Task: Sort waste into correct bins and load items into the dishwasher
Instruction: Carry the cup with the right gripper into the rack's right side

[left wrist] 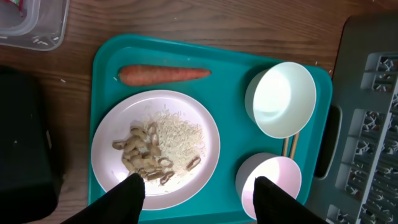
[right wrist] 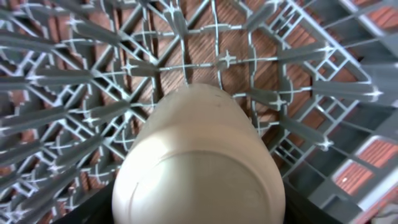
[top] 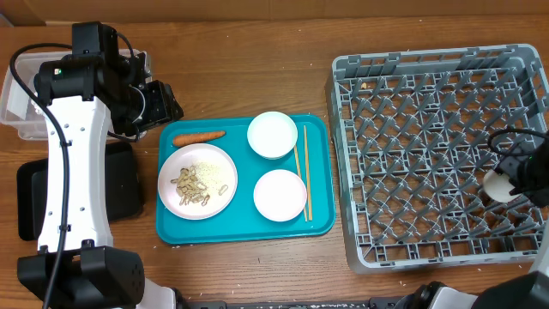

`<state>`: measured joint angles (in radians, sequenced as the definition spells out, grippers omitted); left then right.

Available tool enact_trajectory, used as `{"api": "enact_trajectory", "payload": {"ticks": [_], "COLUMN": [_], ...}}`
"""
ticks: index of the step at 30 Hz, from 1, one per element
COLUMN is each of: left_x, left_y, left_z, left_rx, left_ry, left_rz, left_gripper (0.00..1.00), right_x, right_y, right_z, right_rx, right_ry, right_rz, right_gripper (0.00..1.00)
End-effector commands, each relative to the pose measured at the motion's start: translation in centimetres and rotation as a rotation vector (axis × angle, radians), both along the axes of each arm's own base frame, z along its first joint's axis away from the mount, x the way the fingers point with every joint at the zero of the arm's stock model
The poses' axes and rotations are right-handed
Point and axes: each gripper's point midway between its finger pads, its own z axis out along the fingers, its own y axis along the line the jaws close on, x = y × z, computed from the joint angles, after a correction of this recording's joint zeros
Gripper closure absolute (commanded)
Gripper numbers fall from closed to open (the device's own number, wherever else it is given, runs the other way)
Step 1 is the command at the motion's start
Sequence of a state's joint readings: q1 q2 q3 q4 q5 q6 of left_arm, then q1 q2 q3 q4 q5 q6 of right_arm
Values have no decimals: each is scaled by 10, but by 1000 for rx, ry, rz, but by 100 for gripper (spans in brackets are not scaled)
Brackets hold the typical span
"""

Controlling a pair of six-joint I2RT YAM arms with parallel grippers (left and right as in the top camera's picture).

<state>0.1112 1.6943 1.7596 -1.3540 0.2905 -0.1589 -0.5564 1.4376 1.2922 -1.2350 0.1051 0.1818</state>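
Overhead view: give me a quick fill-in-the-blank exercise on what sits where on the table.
The carrot lies on the teal ____.
Beside the plate stand ____ white bowls.
The cup is over the grey dish ____.
Missing: tray; two; rack.

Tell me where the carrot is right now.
In the overhead view the carrot lies on the teal tray, top left, just above the plate of scraps.

Bright even light, soft shadows, cup (right wrist: 199,162) slightly blurred
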Motion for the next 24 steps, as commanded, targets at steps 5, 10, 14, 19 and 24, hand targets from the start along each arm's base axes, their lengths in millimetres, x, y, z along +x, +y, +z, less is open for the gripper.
{"api": "enact_trajectory", "payload": {"ticks": [5,10,14,19,24], "left_x": [0,0,0,0,0], "left_y": [1,1,1,1,1], "left_z": [5,5,5,5,5], "left_rx": [7,7,7,7,7], "left_ry": [-10,-10,-11,-11,-10], "left_rz": [14,14,14,14,14], "left_gripper": [41,41,41,41,41], "right_x": [-24,-33,-31,-30,-33], "right_y": [-8,-14,-11,-7,-5], "right_z": [12,11,5,-7,-13], "right_rx": [-66,-65,-45,-19,-12], "right_ry": [64,75,69,68,80], "right_rz": [-49,-115,-110,-104,-105], "right_gripper": [78,78,78,78,77]}}
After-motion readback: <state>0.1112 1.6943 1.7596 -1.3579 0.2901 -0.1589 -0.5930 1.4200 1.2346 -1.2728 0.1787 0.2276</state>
